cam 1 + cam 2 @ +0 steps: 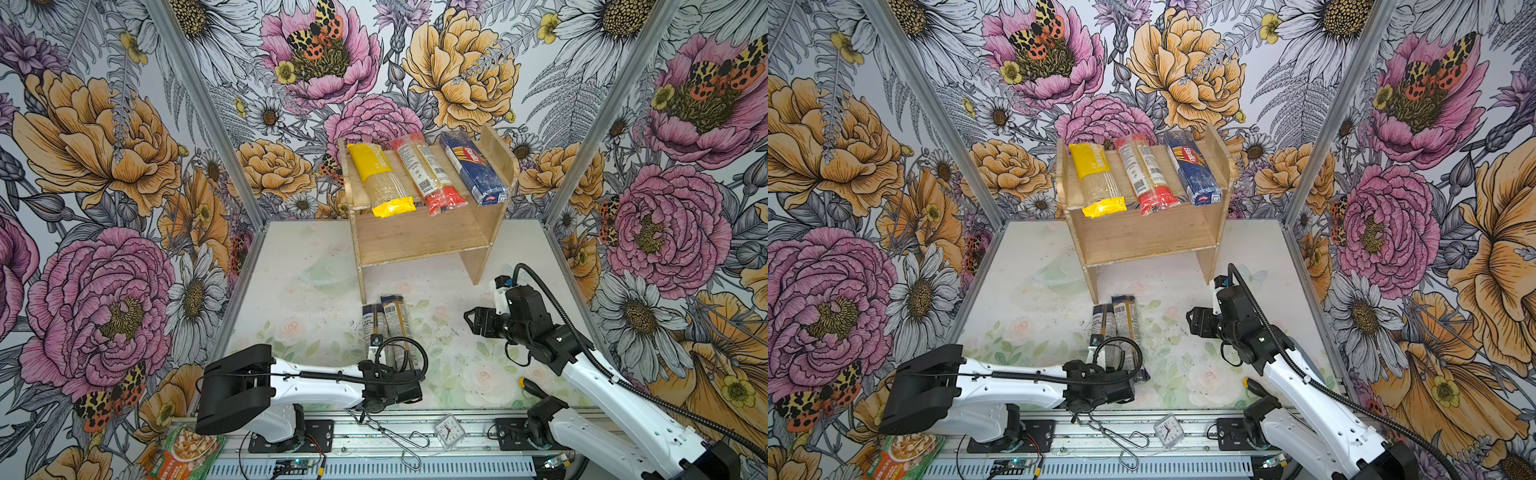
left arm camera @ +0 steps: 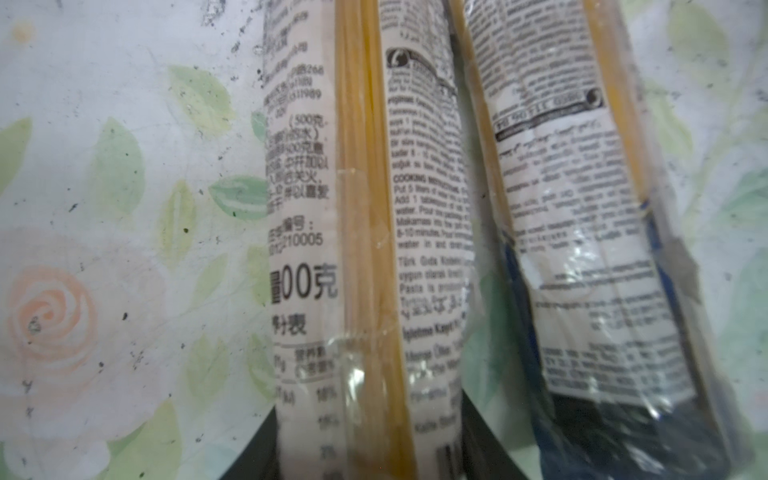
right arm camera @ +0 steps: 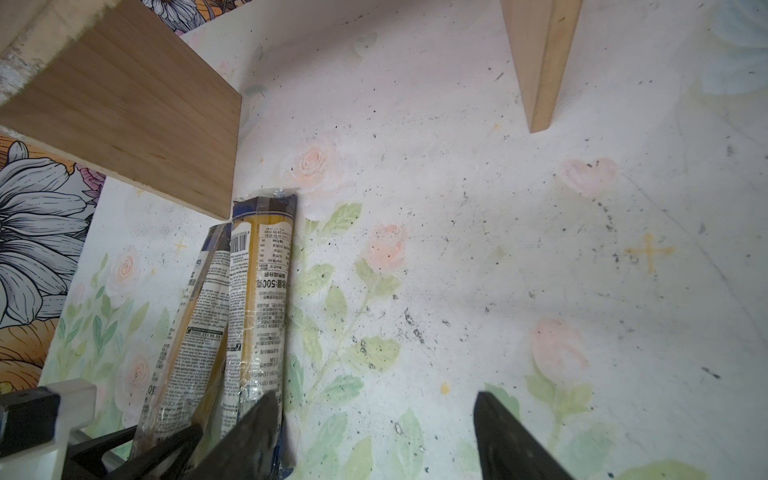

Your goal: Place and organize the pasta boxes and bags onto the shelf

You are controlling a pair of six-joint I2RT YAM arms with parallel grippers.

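The left tool (image 2: 368, 415) pinches the left slim clear spaghetti pack with dark blue ends (image 1: 369, 322) toward its near end. That pack lies on the pale floral counter (image 1: 299, 316) just beside its twin pack (image 1: 397, 320), both pointing far toward the left leg of the light wooden two-tier shelf (image 1: 415, 241). The right tool (image 1: 469, 321) hangs spread to their right, and on the shelf's top tier lie, left to right, the yellow-ended clear pack (image 1: 380, 178), red-ended clear pack (image 1: 428, 174) and dark blue Barilla box (image 1: 473, 170).
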